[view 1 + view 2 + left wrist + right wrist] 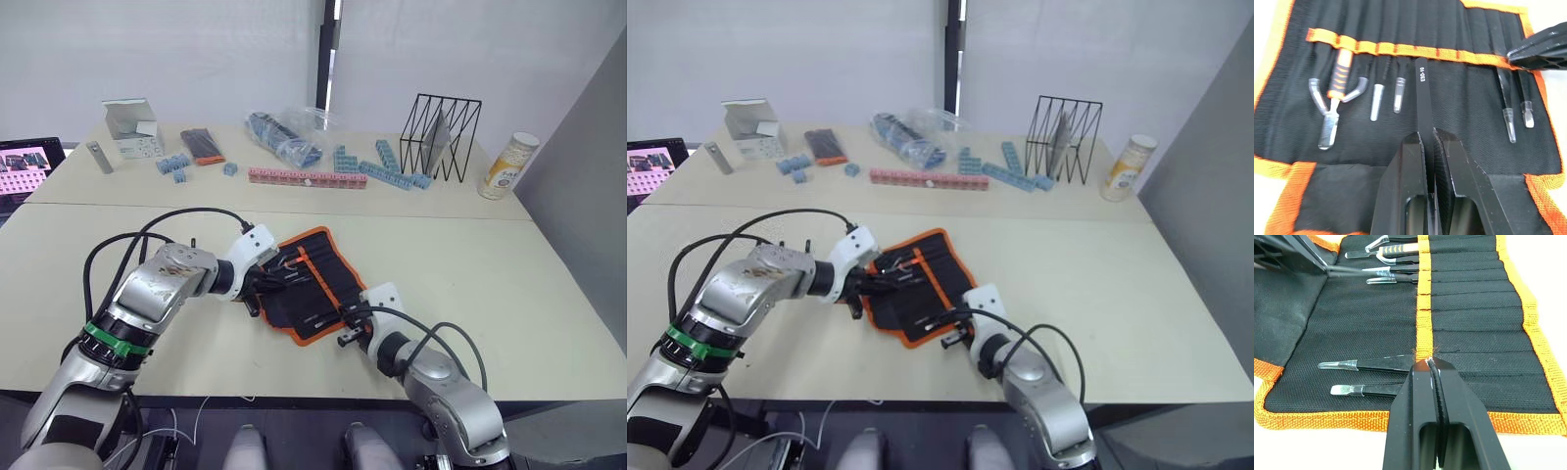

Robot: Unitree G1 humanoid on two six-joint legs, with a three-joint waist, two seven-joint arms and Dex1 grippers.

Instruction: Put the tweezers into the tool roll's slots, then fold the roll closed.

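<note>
Black fabric with orange edging, the tool roll lies open on the desk between both arms. At its left, the left tool is clenched on one of the tweezers, tip near the orange strip's slots; a slanted push could snag the strip or bunch the cloth. At its right edge, the right tool is pinched on the strip. Bare desk lies to the right

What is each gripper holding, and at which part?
Left gripper clamps a tweezer near its pointed end; right gripper pinches the tool roll's orange strip.
</note>
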